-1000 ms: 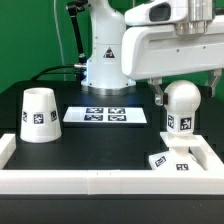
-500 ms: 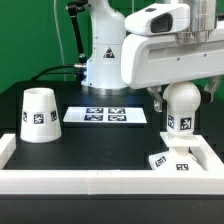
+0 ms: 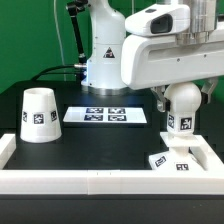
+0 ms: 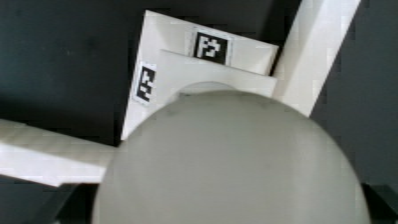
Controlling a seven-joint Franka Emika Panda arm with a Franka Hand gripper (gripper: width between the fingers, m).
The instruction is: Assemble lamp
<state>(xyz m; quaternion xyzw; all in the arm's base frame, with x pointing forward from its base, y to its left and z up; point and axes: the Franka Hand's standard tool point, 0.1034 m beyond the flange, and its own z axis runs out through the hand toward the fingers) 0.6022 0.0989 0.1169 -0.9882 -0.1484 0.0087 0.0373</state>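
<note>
The gripper (image 3: 181, 98) is clenched on the ball of the bulb (image 3: 183, 119), holding it upright in the base (image 3: 170, 161) at the exterior view's right, probably to seat the stem.

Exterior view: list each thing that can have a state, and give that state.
Bulb: upright, ball on top, held in the pincer.
Pincer: shut on the bulb, as far as can be seen.
Shade: standing free, narrow end up.
Base: bulb standing in it.

White bulb (image 3: 181, 100) w/ b&w tag (image 3: 184, 123), white shade (image 3: 40, 113), black table (image 3: 100, 140)
</note>
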